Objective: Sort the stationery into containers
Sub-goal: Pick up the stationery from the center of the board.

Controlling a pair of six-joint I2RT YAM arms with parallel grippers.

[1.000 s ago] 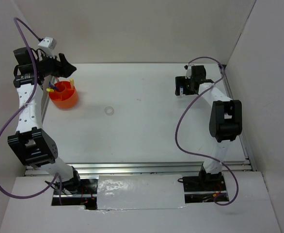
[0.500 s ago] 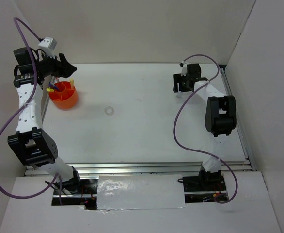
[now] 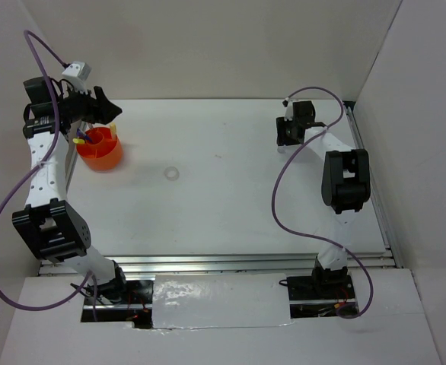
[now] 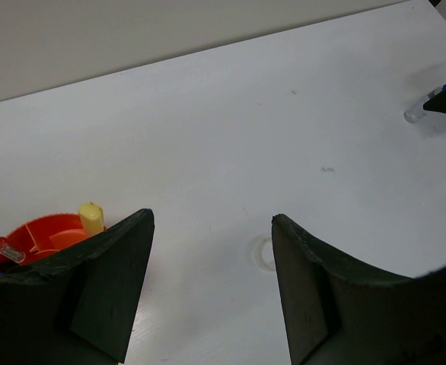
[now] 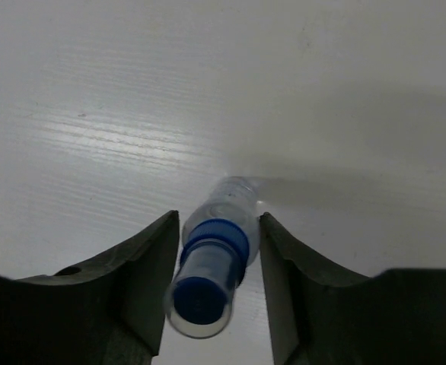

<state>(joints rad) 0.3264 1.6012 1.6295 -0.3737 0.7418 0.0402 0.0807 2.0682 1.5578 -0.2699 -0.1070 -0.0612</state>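
Now the right gripper (image 5: 219, 222) is closing on the small blue-capped bottle (image 5: 210, 262); the left gripper (image 4: 211, 220) is spread wide, empty, near the orange cup (image 4: 49, 233).

Left wrist view: round orange-red plastic cup (image 4: 44, 232) largely hidden behind dark left fingers (image 4: 93, 296), cut by frame edge. Right wrist view: tiny clear blue-capped bottle (image 5: 211, 258), near end blurred.

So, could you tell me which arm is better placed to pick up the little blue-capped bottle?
The right arm: its claw has a finger on either side of the blue-capped bottle. The left claw hangs open beside the orange cup, far across the table from the bottle.
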